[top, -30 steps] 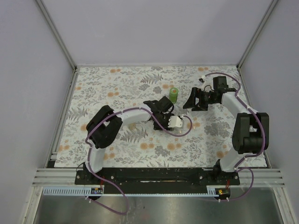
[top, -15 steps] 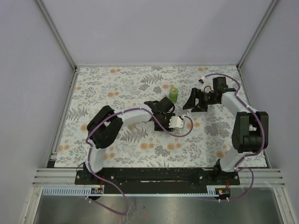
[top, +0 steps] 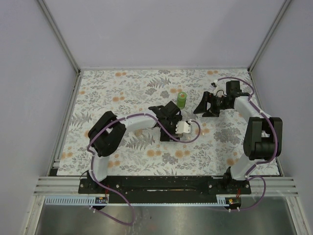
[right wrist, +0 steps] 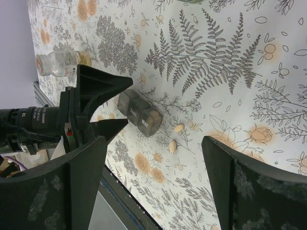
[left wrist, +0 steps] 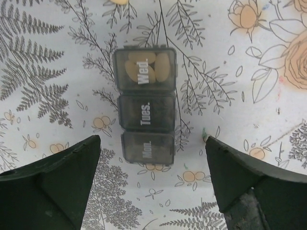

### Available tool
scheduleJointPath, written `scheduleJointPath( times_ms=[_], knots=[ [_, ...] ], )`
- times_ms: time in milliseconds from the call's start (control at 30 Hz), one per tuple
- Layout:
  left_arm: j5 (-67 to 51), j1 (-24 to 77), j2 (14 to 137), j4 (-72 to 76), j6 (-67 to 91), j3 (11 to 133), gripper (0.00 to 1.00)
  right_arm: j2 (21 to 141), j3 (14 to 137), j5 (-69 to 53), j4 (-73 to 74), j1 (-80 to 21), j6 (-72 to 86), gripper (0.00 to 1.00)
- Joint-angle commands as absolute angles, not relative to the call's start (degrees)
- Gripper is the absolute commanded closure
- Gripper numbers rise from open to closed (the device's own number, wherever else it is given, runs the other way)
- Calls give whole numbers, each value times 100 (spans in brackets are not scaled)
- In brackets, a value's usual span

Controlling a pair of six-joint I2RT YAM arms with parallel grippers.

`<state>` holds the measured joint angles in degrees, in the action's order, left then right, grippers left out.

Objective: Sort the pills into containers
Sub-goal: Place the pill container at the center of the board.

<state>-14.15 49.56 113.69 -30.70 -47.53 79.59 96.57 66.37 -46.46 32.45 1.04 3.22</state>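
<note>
Black fingers (left wrist: 57, 182) of the left gripper (left wrist: 151, 140) stand spread wide, one on each side of the pillbox (left wrist: 145, 106), touching neither side. The left arm (top: 139, 120) reaches from its base to mid-table, wrist bent down over the box. The right arm (top: 244, 105) folds back at the far right; the right gripper (right wrist: 154, 140) is spread too, holds nothing and faces the left one.

The pillbox lies flat on the floral cloth (left wrist: 268, 72) near the table's middle. Its long axis runs along the left fingers' reach, with the Wed. end farthest from that wrist. It is a smoky, see-through strip of three cells marked Mon., Tues. and Wed. Tan oval pills (left wrist: 144, 67) show only in Wed. Two loose pills (right wrist: 178, 128) lie just beside it.
</note>
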Motion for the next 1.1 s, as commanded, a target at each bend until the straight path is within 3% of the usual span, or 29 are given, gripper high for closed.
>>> scheduleJointPath(
  times_ms=[0,567,1067],
  knots=[
    [-1933,4659,10890,-3032,-4623,7858,6,9659,6803,-4790,3243,123,167,10],
    [-2900,4271,10688,-2734,-4061,7647,10,8860,6540,-4307,3841,123,-721,7],
    [-3059,4210,10327,-213,-2497,6188,13,8921,6407,-4799,3832,123,-624,7]
  ],
)
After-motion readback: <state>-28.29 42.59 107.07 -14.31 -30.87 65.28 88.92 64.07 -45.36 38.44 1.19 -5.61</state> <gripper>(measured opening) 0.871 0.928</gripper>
